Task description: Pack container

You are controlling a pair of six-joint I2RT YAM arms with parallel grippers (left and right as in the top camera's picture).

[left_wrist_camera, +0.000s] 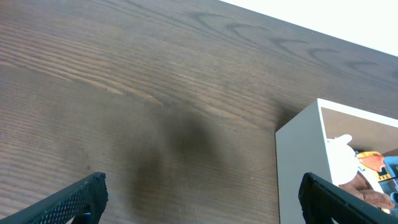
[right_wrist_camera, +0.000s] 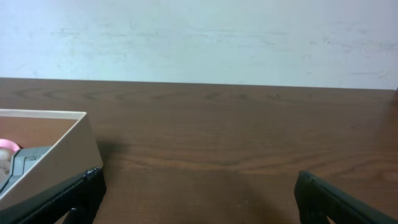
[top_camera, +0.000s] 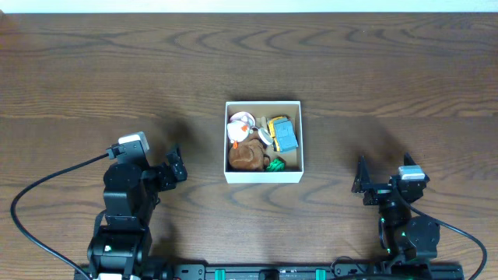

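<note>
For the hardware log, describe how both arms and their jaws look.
The left arm and right arm are black, blocky, jointed segments. Each wrist carries a small white-grey camera box. A black cable loops from each. The jaws are black, finely textured.

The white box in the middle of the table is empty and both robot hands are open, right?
No, the container is not empty: the overhead view shows a brown plush and a blue toy inside. The rest is right: the left gripper and right gripper are both open.
</note>
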